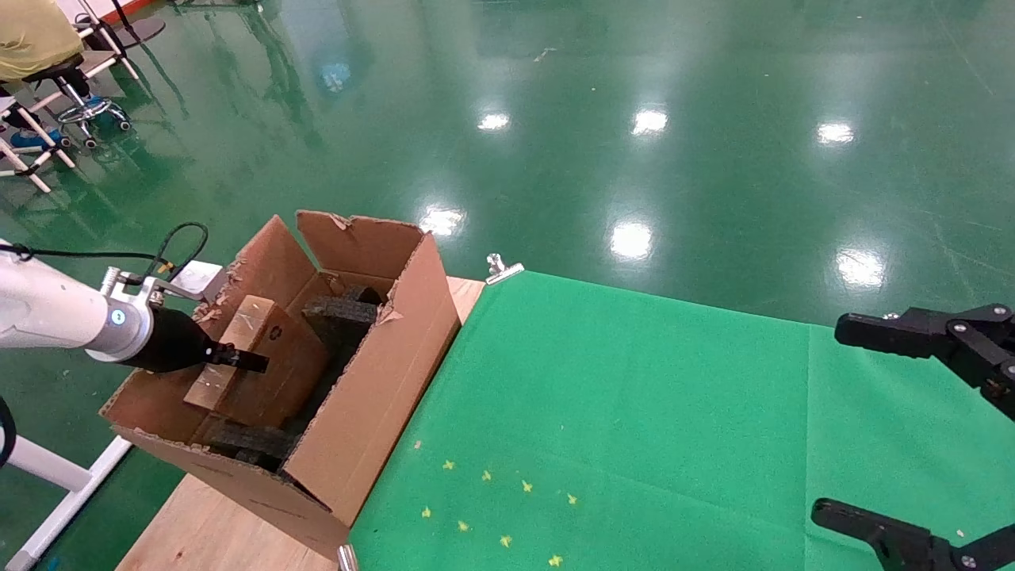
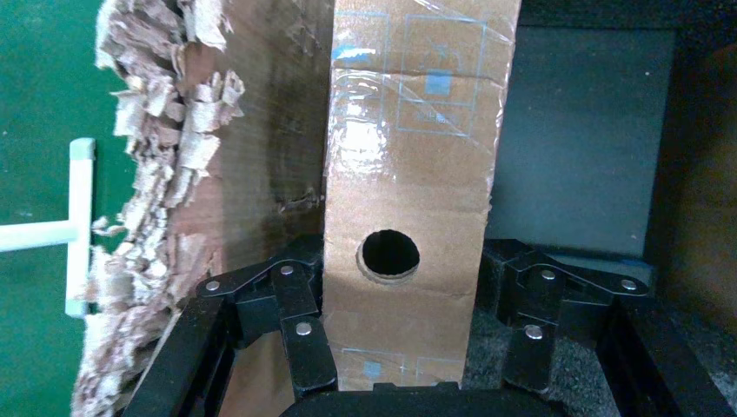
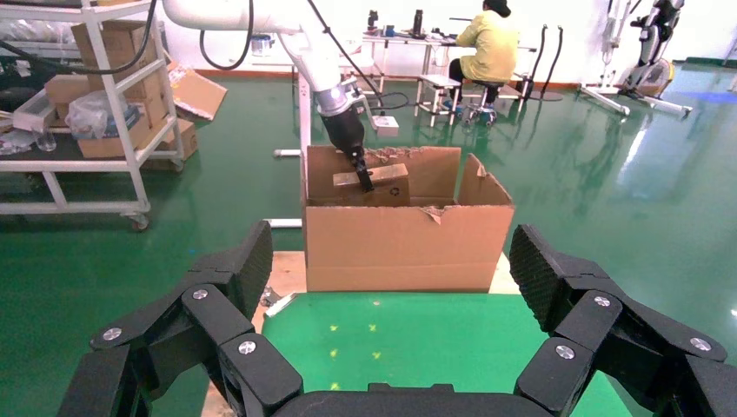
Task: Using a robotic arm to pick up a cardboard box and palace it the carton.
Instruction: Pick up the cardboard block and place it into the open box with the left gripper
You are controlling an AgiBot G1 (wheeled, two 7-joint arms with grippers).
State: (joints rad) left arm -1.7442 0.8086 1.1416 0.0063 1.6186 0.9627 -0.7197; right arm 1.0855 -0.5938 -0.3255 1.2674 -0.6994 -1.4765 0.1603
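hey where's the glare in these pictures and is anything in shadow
Head view: bright ceiling-light reflections dot the glossy green floor. Left wrist view: glare on the clear tape of the cardboard box held in the left gripper; the carton interior beyond it is dark. Right wrist view: evenly lit, with the open right gripper black in the foreground and soft sheen on the floor.

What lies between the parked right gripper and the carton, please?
In the right wrist view, only bare green cloth with small yellow marks separates the right gripper from the carton.
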